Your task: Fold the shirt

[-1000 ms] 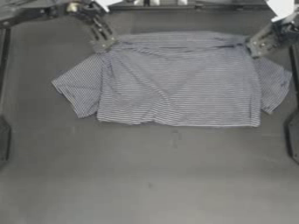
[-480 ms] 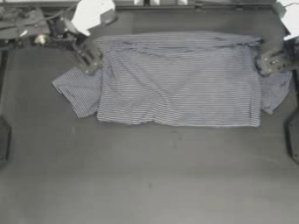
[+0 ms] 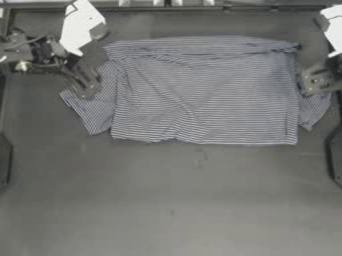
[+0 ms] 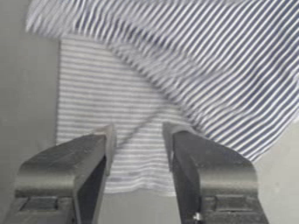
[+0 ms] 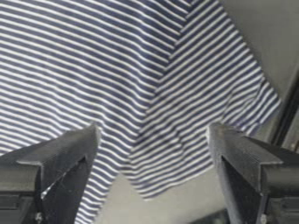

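top view: a dark table (image 3: pixel 167 200), one shirt (image 3: pixel 200 90) lying flat across its far half, folded into a wide band with a sleeve sticking out at each side. two grippers: left gripper (image 3: pixel 87 82) over the left sleeve, right gripper (image 3: pixel 315 82) over the right sleeve.

left wrist view: jaws parted, empty, striped sleeve (image 4: pixel 116 113) below on the table.

right wrist view: jaws spread wide, holding nothing, above the sleeve's edge.
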